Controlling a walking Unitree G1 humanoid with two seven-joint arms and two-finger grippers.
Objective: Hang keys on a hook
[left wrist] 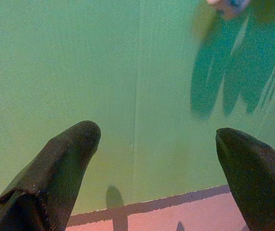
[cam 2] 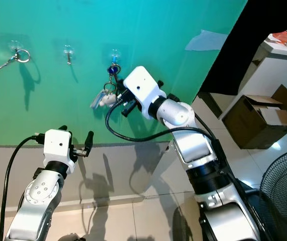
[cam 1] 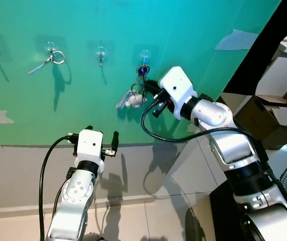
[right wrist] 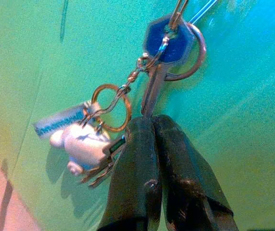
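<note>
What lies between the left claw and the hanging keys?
Only bare green wall separates the open left claw from the keys; the head views show this.

**Bright, hard light; sharp head views, soft wrist views**

Brightly lit from above and in front. Crisp dark shadows thrown down the green wall (cam 1: 83, 100) below the hooks (cam 1: 101, 51) and both arms. Slight glare on the clear hook pads. Head views sharp, unblurred. Wrist views grainy, colour-shifted; left fingers (left wrist: 65, 163) close and soft; key bunch (right wrist: 166, 43) fairly sharp.
</note>
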